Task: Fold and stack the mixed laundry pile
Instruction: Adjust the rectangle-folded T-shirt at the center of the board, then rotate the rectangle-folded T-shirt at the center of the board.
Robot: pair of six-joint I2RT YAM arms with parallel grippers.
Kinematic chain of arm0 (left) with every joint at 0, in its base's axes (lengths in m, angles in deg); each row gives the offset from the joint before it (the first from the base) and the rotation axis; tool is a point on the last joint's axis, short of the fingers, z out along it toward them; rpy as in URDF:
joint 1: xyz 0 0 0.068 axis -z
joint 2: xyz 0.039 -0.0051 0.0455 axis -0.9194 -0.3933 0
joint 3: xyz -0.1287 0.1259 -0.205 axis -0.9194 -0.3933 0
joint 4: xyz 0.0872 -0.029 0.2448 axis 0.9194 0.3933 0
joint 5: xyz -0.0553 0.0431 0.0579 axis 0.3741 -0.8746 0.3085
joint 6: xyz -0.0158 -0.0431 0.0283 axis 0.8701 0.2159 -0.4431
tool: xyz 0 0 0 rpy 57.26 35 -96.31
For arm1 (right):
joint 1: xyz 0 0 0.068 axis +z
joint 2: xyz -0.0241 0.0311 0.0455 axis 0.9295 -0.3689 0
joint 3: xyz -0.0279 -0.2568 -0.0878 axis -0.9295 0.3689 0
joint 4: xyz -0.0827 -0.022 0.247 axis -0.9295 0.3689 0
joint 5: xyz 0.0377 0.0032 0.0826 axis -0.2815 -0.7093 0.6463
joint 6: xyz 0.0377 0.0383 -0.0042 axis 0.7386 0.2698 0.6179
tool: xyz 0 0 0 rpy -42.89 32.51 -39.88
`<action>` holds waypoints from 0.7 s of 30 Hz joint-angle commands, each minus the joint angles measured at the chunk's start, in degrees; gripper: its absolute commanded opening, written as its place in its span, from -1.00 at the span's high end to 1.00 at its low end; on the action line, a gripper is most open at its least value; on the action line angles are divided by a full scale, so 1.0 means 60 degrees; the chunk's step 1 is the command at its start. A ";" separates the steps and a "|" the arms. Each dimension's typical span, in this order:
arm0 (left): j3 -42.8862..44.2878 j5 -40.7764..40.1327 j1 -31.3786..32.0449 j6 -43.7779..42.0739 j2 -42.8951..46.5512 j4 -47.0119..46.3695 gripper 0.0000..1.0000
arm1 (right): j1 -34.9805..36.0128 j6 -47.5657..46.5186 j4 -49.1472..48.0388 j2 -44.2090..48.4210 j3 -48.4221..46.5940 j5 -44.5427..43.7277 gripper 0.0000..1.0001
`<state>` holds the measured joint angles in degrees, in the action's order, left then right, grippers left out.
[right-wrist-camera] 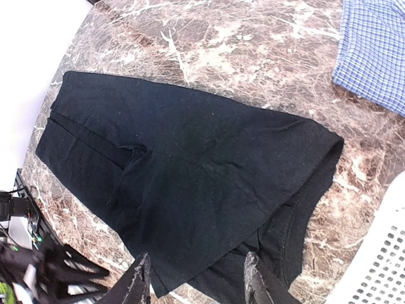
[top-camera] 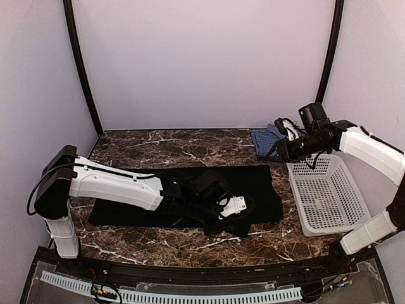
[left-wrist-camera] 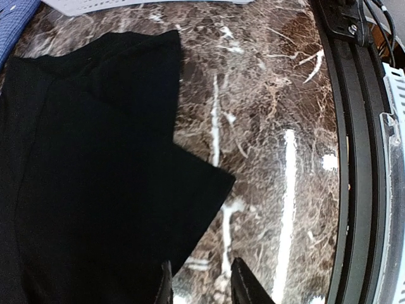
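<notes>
The black garment (top-camera: 262, 187) lies spread flat across the middle of the marble table, with one sleeve folded in. My left gripper (top-camera: 239, 212) hovers low over its near right edge. In the left wrist view that gripper (left-wrist-camera: 201, 288) is open, with bare marble between the fingers and a corner of the black cloth (left-wrist-camera: 95, 177) beside the left finger. The blue-and-white checked shirt (top-camera: 264, 140) lies folded at the back right. My right gripper (top-camera: 280, 149) hangs above it, raised. It is open (right-wrist-camera: 197, 285) and empty, looking down on the black garment (right-wrist-camera: 190, 171) and the shirt (right-wrist-camera: 373, 50).
A white perforated basket (top-camera: 326, 193) stands on the table's right side, under the right arm (top-camera: 370, 149). Its rim shows in the right wrist view (right-wrist-camera: 380, 266). The black rail of the table's near edge (left-wrist-camera: 354, 158) runs close to the left gripper.
</notes>
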<state>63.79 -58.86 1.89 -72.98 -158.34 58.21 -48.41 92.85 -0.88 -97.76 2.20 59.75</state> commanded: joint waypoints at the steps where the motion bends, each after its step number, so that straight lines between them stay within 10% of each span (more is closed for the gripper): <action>1: 0.0869 0.0126 0.0219 -0.0545 -0.0628 -0.0182 0.41 | -0.0284 -0.0058 -0.0127 0.0456 0.0306 0.0202 0.06; 21: 0.1989 0.0619 0.0586 -0.0652 -0.2866 -0.0485 0.33 | -0.0830 0.0030 -0.0368 0.0737 0.0863 0.0423 0.06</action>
<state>73.76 -55.41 5.06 -76.13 -174.32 55.81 -52.84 92.87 -1.31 -94.61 6.79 61.06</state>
